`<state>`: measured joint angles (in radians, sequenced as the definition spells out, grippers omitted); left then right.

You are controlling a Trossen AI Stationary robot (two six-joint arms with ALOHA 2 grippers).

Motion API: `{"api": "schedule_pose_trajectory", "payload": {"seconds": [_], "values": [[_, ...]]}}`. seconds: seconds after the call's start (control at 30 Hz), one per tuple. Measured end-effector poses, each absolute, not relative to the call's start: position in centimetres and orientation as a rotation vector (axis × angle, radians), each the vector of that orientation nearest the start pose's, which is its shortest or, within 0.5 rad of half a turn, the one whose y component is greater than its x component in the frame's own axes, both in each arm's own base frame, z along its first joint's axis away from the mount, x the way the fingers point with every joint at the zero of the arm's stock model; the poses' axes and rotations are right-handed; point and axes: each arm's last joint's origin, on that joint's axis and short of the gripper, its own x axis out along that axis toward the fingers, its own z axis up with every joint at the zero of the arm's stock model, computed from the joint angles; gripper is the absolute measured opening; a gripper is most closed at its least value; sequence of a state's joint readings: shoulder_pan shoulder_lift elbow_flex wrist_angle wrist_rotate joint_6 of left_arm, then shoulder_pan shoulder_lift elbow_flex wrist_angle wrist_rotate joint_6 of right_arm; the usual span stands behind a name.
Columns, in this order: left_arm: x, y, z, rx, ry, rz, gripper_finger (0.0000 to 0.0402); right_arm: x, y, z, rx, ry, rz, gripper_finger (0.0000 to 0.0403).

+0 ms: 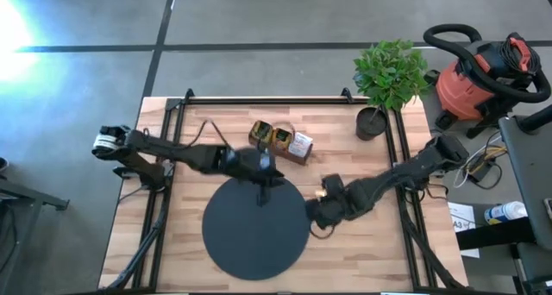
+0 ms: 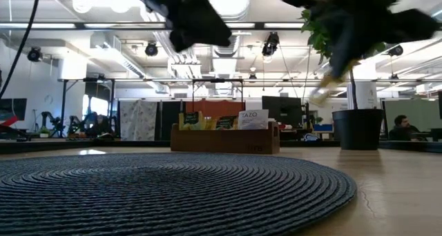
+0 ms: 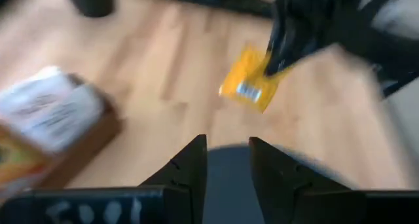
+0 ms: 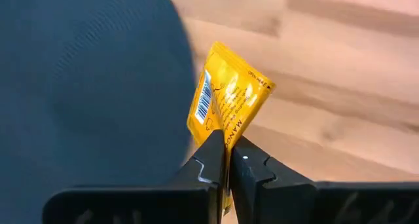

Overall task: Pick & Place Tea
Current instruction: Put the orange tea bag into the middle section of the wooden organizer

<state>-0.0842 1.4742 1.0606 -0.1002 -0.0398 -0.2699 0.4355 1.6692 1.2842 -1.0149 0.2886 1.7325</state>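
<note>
The right gripper [image 4: 228,160] sits right of centre in the high view, at the right edge of the black disc [image 1: 255,226], its fingers [image 4: 208,160] pinched tight on the lower edge of a yellow tea sachet [image 4: 226,101], which stands above the wooden counter [image 1: 362,243]. The left gripper [image 3: 227,160] hangs over the disc's upper edge at the frame's middle, fingers a narrow gap apart and empty. More tea fills the wooden tray [image 1: 280,141] above the disc
</note>
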Motion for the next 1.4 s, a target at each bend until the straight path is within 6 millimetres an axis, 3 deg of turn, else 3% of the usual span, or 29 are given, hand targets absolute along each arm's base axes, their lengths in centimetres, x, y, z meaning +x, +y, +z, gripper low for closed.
{"api": "schedule_pose_trajectory", "payload": {"seconds": [0.27, 0.47, 0.73, 0.97, 1.23, 1.4], "values": [[31.2, -9.0, 27.2, 0.088, 0.448, 0.355, 0.0108, 30.7, 6.8, 26.0, 1.229, 0.683, -0.868, 0.0013], [31.4, -10.9, 26.0, 0.205, 0.418, 0.419, 0.0108, 32.6, 3.2, 27.1, 1.378, 0.538, -0.773, 0.0013], [31.8, -10.4, 25.3, 0.292, 0.396, 0.620, 0.0108, 33.1, 1.7, 27.2, 1.465, 0.493, -0.779, 0.0013], [32.7, -8.8, 24.8, 0.280, 0.434, 0.595, 0.0108, 33.3, 1.0, 27.4, 1.529, 0.444, -0.785, 0.0013], [34.5, -7.5, 22.9, 0.409, 0.490, 0.581, 0.0108, 33.5, 0.8, 27.6, 1.555, 0.414, -0.771, 0.0013], [34.9, -6.4, 22.9, 0.380, 0.470, 0.619, 0.0108, 33.6, 0.8, 27.7, 1.567, 0.409, -0.768, 0.0013]]}}
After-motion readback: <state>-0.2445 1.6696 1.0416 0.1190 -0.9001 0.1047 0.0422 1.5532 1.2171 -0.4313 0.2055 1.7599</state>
